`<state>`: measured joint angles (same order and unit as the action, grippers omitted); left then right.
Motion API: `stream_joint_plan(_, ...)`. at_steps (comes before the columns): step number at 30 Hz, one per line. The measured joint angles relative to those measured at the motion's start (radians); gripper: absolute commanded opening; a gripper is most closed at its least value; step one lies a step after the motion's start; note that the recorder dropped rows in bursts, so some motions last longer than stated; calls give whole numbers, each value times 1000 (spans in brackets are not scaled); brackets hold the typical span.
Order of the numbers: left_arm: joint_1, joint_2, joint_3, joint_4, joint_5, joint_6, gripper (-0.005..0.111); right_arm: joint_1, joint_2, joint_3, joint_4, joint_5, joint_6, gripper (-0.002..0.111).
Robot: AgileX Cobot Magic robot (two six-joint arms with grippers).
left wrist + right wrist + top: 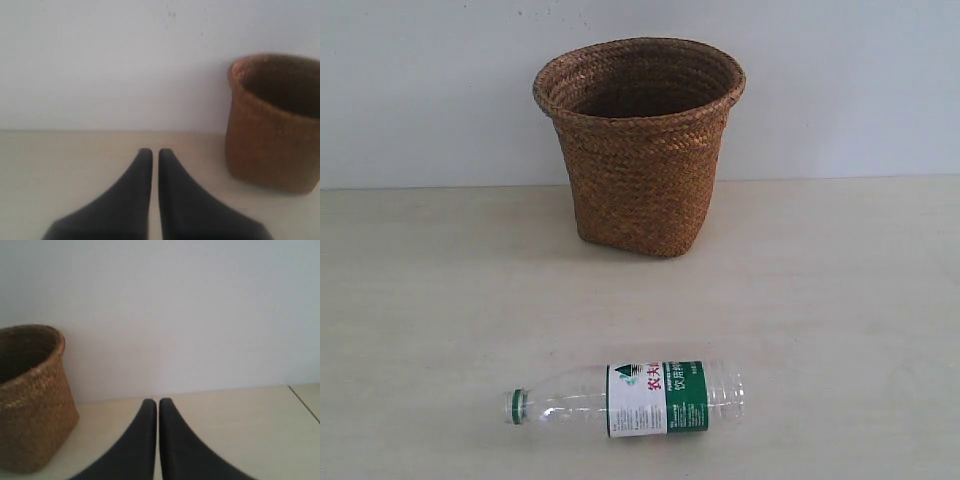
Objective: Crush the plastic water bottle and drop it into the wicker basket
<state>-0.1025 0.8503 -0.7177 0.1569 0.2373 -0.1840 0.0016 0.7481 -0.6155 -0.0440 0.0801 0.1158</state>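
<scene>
- The plastic water bottle (pixel 625 397) lies on its side in the lower centre of the exterior view, on the pale table (pixel 420 300).
- Its green cap ring points toward the left edge of the frame and its ribbed base toward the right.
- The green-and-white label with red characters wraps the right half of the body. The clear part nearer the neck looks round and whole.
- The wicker basket (pixel 640 190) stands upright in the upper centre of the same view, mouth up, with its thick braided rim in front of the light wall (pixel 420 80).
- Basket and bottle are well apart, with a stretch of bare table between them (the bottle sits nearer the camera).
- Left gripper (pixel 151 152): the two dark fingers are drawn together with only a thin slit between them, and nothing is held. They hang above the table, tips toward the wall.
- In the left wrist view the basket stands on the table off to one side of the fingertips, blurred and cut off by the frame edge.
- Right gripper (pixel 158 402): the fingers are likewise pressed nearly together, and there is nothing in their grip.
- In the right wrist view the basket again sits to one side of the tips, partly out of frame.
- The inside of the basket is dark in all three views, so I cannot tell what it holds.
</scene>
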Motion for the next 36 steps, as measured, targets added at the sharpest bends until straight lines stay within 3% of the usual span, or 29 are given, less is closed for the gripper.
stream_joint_plan(3,0,87,-85,-44,137,145,4,0,72,-80,-3,119,-62,0)
stream_joint_plan(7,-20,179,-153,-217,261,407,4,0,172,-174,44,290,-189,0)
stream_joint_plan(11,-89,263,-199,-337,352,589,4,0,277,-260,236,473,-414,0)
stream_joint_plan(17,-202,396,-235,-365,449,770,4,0,443,-339,569,697,-715,0)
stream_joint_plan(26,-304,553,-239,-366,494,1003,4,181,578,-348,652,737,-834,0)
stream_joint_plan(34,-335,722,-336,-415,697,1193,4,350,745,-369,656,682,-919,0)
stream_joint_plan(36,-335,769,-355,-418,714,1246,16,371,789,-369,661,664,-945,0)
